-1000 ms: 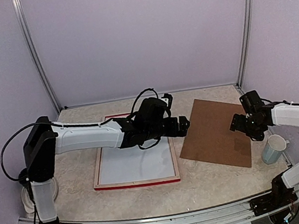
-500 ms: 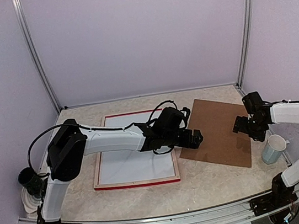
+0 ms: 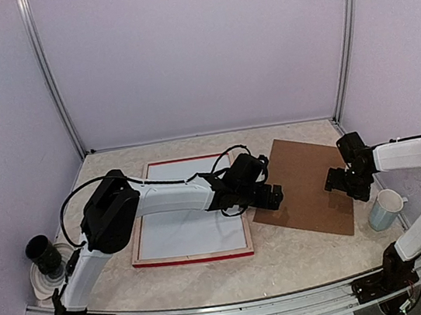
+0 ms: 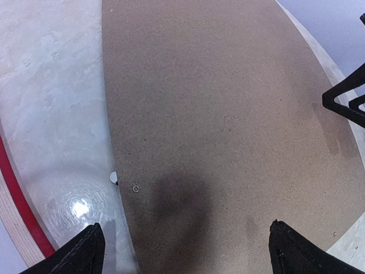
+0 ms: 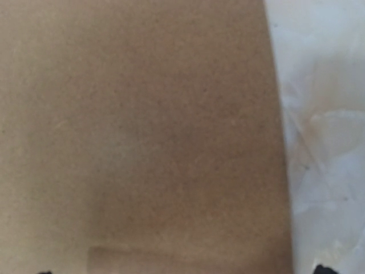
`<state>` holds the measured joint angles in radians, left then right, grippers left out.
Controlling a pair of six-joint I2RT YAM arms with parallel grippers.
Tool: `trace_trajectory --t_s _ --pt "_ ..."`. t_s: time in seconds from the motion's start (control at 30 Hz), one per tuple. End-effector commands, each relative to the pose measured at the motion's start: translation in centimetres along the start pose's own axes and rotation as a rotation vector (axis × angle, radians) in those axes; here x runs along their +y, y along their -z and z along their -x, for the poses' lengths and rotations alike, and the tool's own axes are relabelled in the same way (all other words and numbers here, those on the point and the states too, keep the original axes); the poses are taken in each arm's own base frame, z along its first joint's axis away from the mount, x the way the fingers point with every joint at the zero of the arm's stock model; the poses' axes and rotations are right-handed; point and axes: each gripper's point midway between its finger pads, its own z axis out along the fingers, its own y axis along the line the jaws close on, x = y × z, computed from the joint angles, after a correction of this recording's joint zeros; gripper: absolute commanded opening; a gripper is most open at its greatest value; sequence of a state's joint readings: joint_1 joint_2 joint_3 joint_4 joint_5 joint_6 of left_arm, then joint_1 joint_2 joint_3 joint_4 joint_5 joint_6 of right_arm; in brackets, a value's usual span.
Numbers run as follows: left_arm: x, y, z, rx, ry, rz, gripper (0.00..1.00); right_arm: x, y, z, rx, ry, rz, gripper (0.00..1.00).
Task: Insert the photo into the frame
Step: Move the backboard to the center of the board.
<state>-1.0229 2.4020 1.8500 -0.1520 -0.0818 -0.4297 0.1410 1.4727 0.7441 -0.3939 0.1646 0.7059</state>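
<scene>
The frame (image 3: 194,259) lies flat at centre left, red with pale wood edges, and a white sheet (image 3: 182,232) fills its opening. The cat photo's printed side shows in no view. My left gripper (image 3: 272,196) is open and empty, low over the left edge of the brown backing board (image 3: 308,179). In the left wrist view its jaws (image 4: 182,254) stand wide apart over the board (image 4: 217,114), with the frame's red edge (image 4: 23,214) at the lower left. My right gripper (image 3: 344,182) hovers over the board's right part. In the right wrist view the board (image 5: 137,131) fills the picture and the fingertips (image 5: 322,268) sit wide apart.
A pale blue cup (image 3: 385,210) stands right of the board, near my right arm. A black cup (image 3: 42,255) on a white base stands at the far left. Marble tabletop (image 4: 51,97) shows between frame and board. Purple walls enclose the back and sides.
My left gripper has moved lower over the board's left edge. My right gripper has shifted slightly over the board's right part.
</scene>
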Motion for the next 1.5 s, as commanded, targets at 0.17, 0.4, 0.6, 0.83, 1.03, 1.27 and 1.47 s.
trace_trajectory --t_s 0.17,0.4,0.6,0.83,1.03,1.27,1.47 --pt "1.2 -1.6 0.1 0.010 0.005 0.016 0.99 0.2 -0.5 1.0 -0.014 -0.003 -0.003 0.99" --pt "0.7 -2.1 -0.7 0.037 0.003 -0.026 0.99 0.1 -1.3 0.5 0.003 0.001 -0.010 0.99" --pt "0.3 -2.3 -1.0 0.054 -0.006 -0.053 0.99 0.2 -1.8 0.3 0.013 0.005 -0.007 0.99" --pt "-0.3 -2.3 -1.3 0.085 -0.001 -0.078 0.99 0.1 -2.3 -0.1 0.025 0.010 -0.010 0.99" --pt "0.4 -2.6 -1.6 0.118 0.032 -0.021 0.99 0.1 -2.6 -0.3 0.035 0.010 -0.006 0.99" --pt "0.1 -3.1 -2.4 0.140 0.044 -0.021 0.99 0.3 -3.0 -0.6 0.046 0.018 0.006 0.99" --pt "-0.6 -2.7 -1.8 0.121 0.068 -0.065 0.99 0.5 -3.7 -1.2 0.073 0.033 0.016 0.99"
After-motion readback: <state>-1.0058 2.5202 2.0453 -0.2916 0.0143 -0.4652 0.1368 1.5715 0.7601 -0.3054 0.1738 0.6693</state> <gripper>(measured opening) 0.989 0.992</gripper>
